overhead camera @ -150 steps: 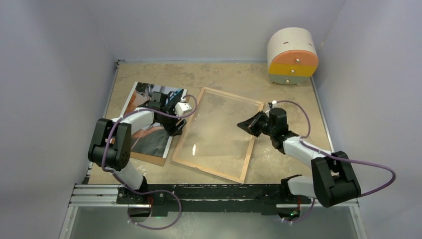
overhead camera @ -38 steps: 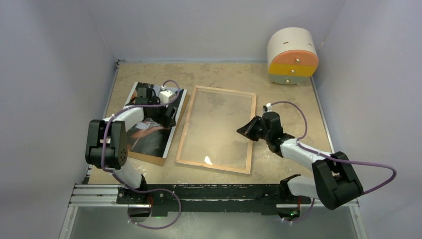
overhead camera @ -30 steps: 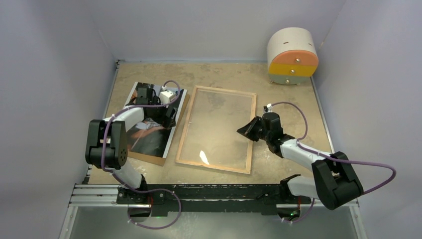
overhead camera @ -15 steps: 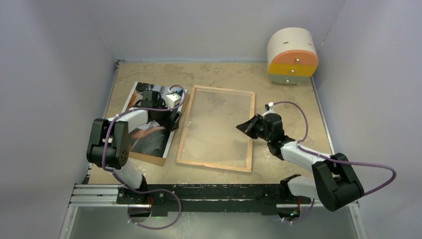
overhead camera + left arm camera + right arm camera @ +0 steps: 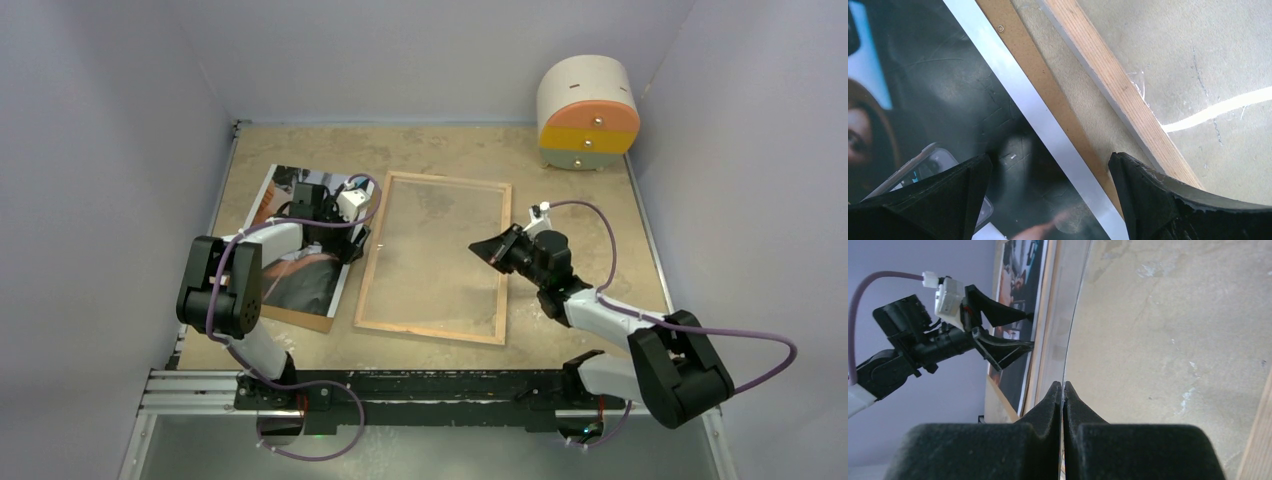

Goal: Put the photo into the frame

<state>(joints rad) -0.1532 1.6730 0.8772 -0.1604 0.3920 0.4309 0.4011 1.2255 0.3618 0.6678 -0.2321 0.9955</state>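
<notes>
Photo (image 5: 305, 285) lies flat on hardboard sheet (image 5: 1020, 55) just left of frame (image 5: 369, 262), looks thin, floppy and slick, probably best pinched at the white border nearest frame, where released left end effector (image 5: 1050, 165) hovers; right end effector (image 5: 1062, 385) clenched on frame's fragile pane (image 5: 1070, 355).

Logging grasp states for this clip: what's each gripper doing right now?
Left gripper: jaws open over the photo edge, holding nothing.
Right gripper: jaws shut, apparently pinching the frame's clear pane.

Probably a lab test cell, plain enclosing walls (image 5: 100, 150), bolted rail (image 5: 185, 390)
</notes>
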